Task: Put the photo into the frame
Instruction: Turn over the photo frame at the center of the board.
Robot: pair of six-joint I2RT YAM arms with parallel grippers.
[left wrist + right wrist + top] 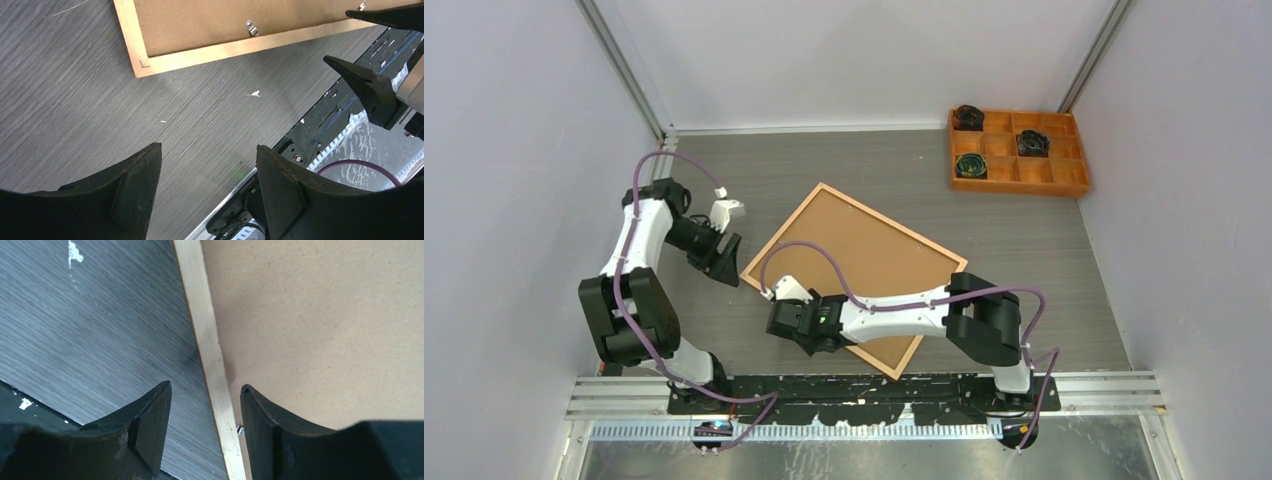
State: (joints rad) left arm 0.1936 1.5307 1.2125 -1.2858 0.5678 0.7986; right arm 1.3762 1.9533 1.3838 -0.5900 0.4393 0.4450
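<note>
Frame (894,223) lies face down on the table (1044,260), backing board (854,250) uppermost, no photo in sight; right claw (206,390), open, straddles its wooden edge, left claw (207,150) hangs open nearby; next, probably, a careful pinch on that edge.

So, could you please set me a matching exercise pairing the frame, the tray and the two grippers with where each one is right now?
1 frame
2 orange tray
3 left gripper
4 right gripper

A open above bare table
B far right corner of the table
C open, astride the frame's edge
D flat mid-table, brown backing facing up

Pairs: 1-D, 2-B, 3-A, 4-C
</note>
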